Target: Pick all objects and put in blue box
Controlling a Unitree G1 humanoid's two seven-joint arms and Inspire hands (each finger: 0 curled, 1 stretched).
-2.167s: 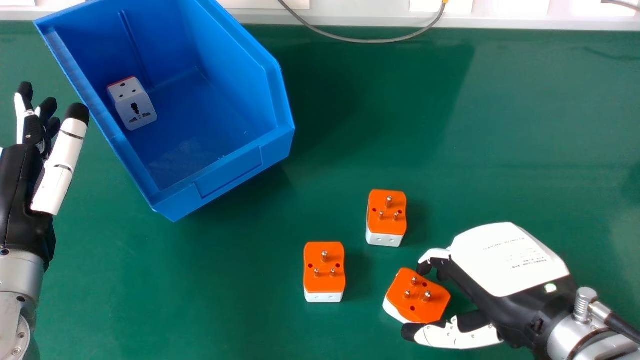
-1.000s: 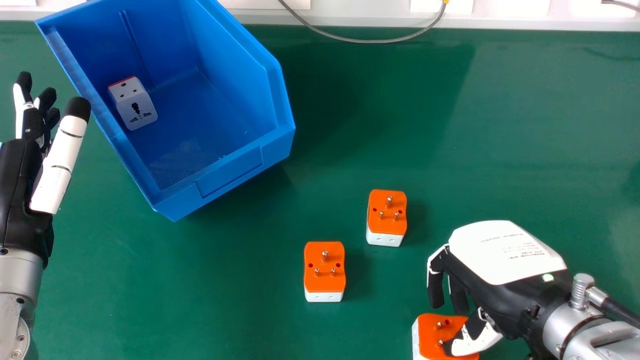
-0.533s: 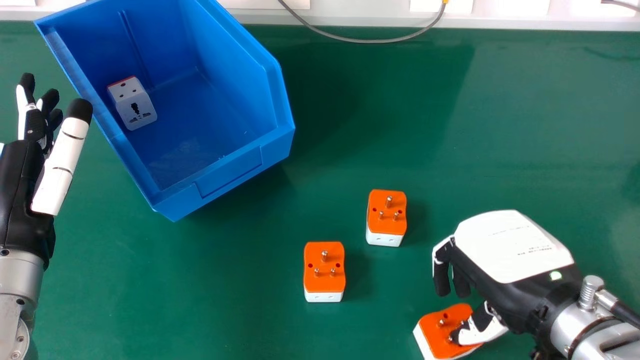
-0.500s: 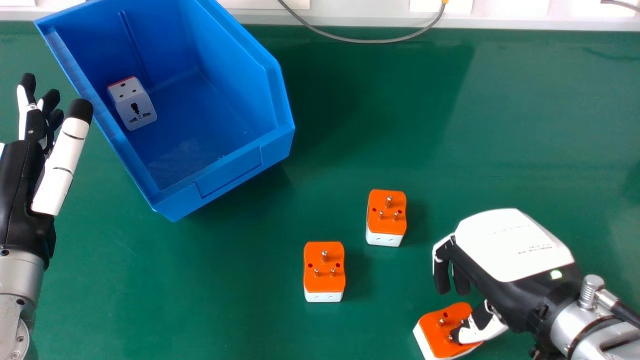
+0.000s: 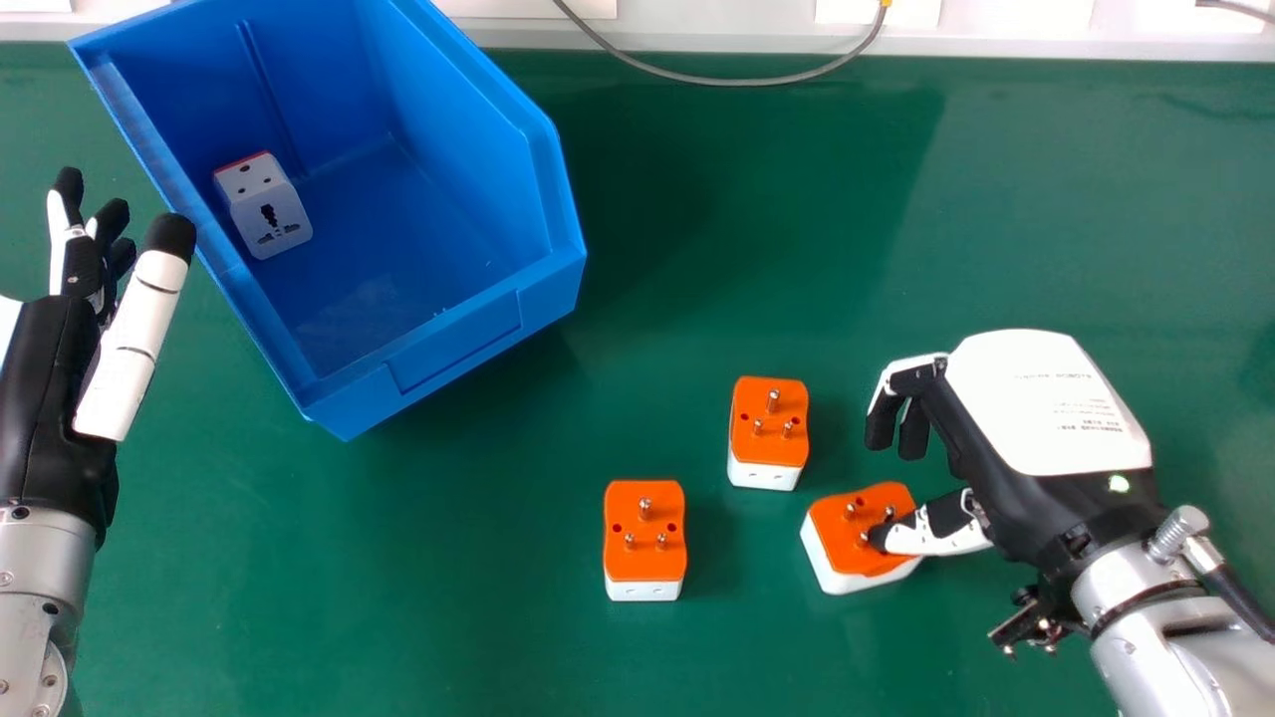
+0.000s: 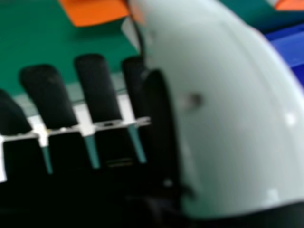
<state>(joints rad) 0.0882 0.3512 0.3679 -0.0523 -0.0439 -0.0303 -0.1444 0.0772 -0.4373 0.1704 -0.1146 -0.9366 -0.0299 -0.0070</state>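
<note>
R hand (image 5: 1036,418) is resting its thumb on the rightmost travel adapter (image 5: 835,528) on the table (image 5: 398,597), fingers mostly closed, bending, pinching nothing; L hand (image 5: 58,398) is idling by the blue box (image 5: 458,339). Grip's prob. needing thumb off pins, opposing fingertips across sides, w/o bumping nbr adapter (image 5: 762,453).

Blue box (image 5: 456,342) — far end cropped

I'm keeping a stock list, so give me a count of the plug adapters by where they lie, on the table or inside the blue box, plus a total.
Adapters on the table: 3
Adapters inside the blue box: 1
Total: 4 adapters
</note>
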